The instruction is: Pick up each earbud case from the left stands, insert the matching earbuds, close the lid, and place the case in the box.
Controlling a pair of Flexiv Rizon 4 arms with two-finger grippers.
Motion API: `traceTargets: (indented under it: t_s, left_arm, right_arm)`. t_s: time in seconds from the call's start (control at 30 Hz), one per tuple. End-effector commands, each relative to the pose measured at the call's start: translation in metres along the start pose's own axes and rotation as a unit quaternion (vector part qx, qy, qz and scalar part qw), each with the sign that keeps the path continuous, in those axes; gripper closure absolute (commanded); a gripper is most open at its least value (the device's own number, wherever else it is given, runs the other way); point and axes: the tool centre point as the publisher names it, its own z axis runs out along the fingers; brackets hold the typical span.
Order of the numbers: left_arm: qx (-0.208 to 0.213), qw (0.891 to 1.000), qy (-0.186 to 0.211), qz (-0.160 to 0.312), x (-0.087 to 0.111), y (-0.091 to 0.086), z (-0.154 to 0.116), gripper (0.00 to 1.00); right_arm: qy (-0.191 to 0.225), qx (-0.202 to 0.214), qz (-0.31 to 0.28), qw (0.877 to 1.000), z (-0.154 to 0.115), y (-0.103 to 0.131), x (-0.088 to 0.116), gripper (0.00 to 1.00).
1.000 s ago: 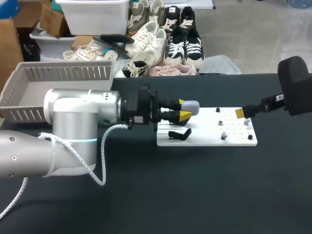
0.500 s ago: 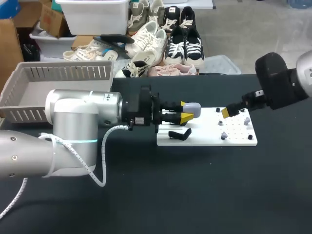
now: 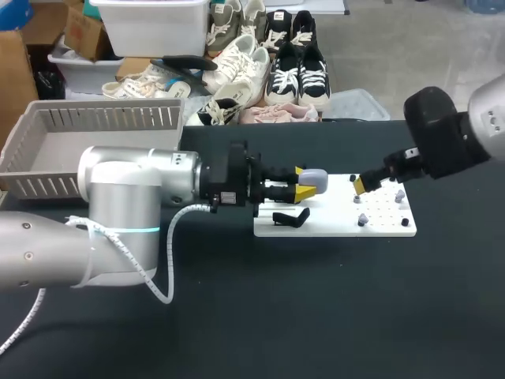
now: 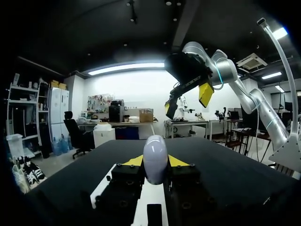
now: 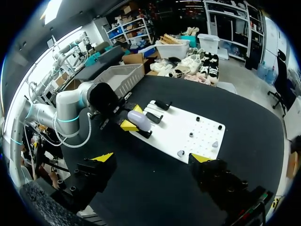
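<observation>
Earbud case (image 3: 309, 175) — lavender, smooth, rounded; probably light, rigid, slippery. Pinched by its sides in left end effector (image 3: 301, 184), over white board (image 3: 379, 225). Right end effector (image 3: 361, 184) spread wide, empty. Grip flanks — lid free.

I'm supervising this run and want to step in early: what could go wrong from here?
1. The left claw pinches the rounded case by its sides only; it might slip or twist when pushed on.
2. The open right claw hangs over the board, where small earbuds sit among pegs; it could knock one off.
3. Both claws are near each other above the board, so they may collide.
</observation>
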Motion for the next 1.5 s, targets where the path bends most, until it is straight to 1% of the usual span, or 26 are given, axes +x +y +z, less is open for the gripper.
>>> traceTargets:
  t_s: [0.03,0.4,0.6,0.93,1.23,1.5]
  left_arm:
    - [0.004,1.0,0.002,-0.004,0.003,0.003,0.001,1.0]
    - [0.006,1.0,0.012,-0.01,0.005,0.003,0.002,1.0]
    - [0.004,1.0,0.016,-0.008,0.006,0.003,0.002,1.0]
    - [0.004,1.0,0.016,-0.008,0.006,0.003,0.002,1.0]
    - [0.004,1.0,0.016,-0.008,0.006,0.003,0.002,1.0]
    - [0.004,1.0,0.016,-0.008,0.006,0.003,0.002,1.0]
  right_arm:
    - [0.001,0.004,0.002,1.0,0.0,0.002,0.001,0.0]
    - [0.007,0.004,0.008,1.0,0.001,0.0,0.006,0.0]
    - [0.01,0.002,0.009,1.0,0.006,0.001,0.005,0.0]
    - [0.026,0.0,-0.003,1.0,0.023,0.004,-0.006,0.0]
    - [0.043,0.022,-0.008,0.999,0.042,0.002,-0.018,0.0]
    - [0.057,0.031,-0.006,0.998,0.059,0.0,-0.021,0.0]
